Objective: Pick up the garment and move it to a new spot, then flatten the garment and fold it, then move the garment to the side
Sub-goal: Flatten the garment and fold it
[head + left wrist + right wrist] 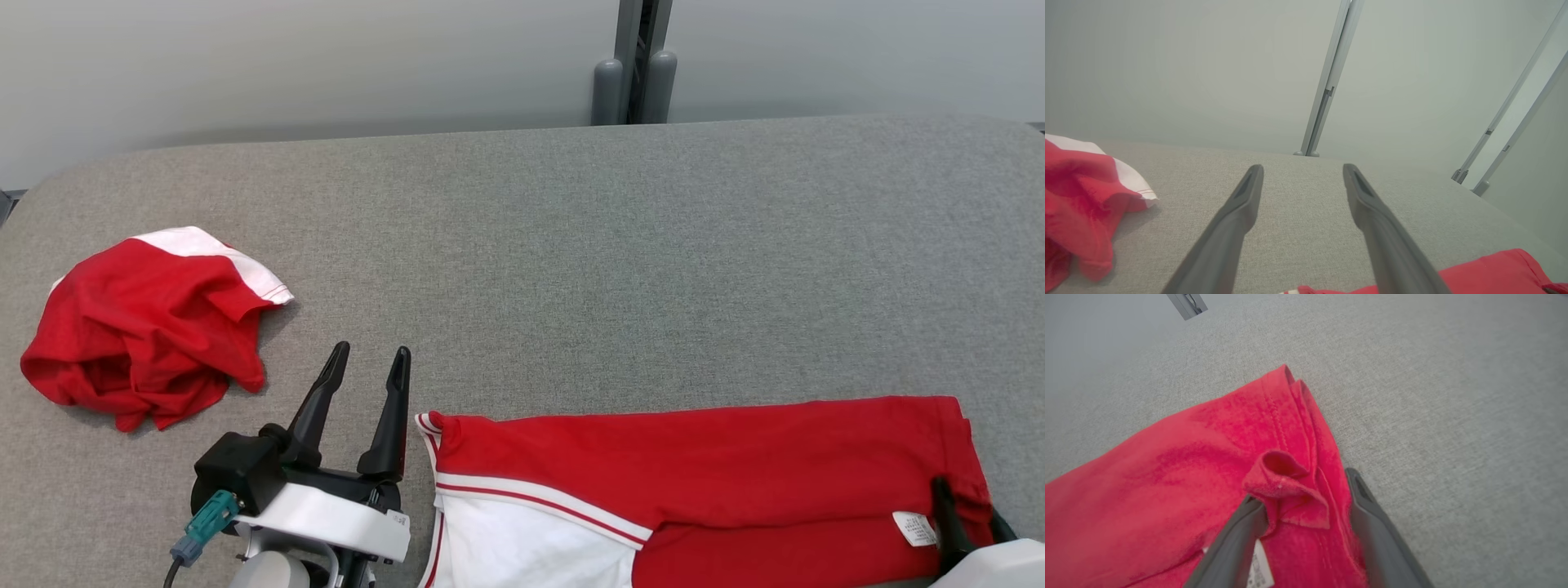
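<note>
Table (571, 245): grey woven cloth cover, matt, finely grainy.
Garment (735, 465): soft red knit cloth, matt, with a white cloth panel and stitched hems.
Care label (914, 528): thin white printed tag; cloth or paper cannot be told.
Crumpled garment (147, 327): red and white matt cloth, heavily creased.
Left hand (371, 351): dark fingers (1237, 220), smooth, matt, plastic-looking.
Right hand (1303, 486): dark grey matt fingers, smooth.
Wrist shell (326, 518): white plastic, smooth, slight sheen.
Plug (211, 516): teal plastic.
Posts (637, 57): grey metal, smooth, satin.
Wall (286, 65): pale, smooth, matt.

Red-and-white garment (694, 469) lies flat, folded lengthwise, its right hem bunched.
</note>
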Motion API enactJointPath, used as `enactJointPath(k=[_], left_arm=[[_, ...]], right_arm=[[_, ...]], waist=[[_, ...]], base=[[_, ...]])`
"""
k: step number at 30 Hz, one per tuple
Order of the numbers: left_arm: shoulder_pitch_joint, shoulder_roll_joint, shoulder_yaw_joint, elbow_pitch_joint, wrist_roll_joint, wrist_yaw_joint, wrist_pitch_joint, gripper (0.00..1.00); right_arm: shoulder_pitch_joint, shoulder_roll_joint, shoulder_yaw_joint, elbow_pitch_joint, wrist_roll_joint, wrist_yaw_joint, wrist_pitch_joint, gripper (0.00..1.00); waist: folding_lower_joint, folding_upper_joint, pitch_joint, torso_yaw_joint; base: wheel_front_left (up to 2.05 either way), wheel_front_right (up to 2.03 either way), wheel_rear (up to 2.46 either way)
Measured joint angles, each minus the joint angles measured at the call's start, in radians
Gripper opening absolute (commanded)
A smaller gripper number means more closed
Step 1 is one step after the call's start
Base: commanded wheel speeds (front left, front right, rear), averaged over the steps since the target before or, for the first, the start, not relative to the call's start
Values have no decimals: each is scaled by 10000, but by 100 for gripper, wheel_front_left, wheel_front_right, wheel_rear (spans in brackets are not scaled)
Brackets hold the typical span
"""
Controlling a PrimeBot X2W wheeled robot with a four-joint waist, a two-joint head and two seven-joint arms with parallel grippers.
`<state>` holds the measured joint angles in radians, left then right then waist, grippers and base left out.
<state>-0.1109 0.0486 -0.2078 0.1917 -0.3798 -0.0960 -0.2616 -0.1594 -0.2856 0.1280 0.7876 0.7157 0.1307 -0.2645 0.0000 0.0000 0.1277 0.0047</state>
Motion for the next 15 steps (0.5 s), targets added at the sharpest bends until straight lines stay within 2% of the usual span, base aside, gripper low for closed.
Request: enactJointPath(k=[1,2,10,15], left_arm=[[0,0,0,0,0,2,0,100],[0,0,0,-2,0,2,0,100],[1,0,29,4,15,2,0,100],[-16,0,44,4,15,2,0,100]], right_arm=[[-6,0,42,-2,35,0,0,11],[-10,-2,81,-27,52,0,0,0],[-267,-128,-79,-232,-67,4,6,0],[-668,-581,-410,-63,-291,4,8,0]], waist=[[0,0,0,-1],[0,0,0,-1],[0,0,43,-7],[0,0,77,13]], base=[[0,0,0],[0,0,0],[0,0,0],[0,0,0]])
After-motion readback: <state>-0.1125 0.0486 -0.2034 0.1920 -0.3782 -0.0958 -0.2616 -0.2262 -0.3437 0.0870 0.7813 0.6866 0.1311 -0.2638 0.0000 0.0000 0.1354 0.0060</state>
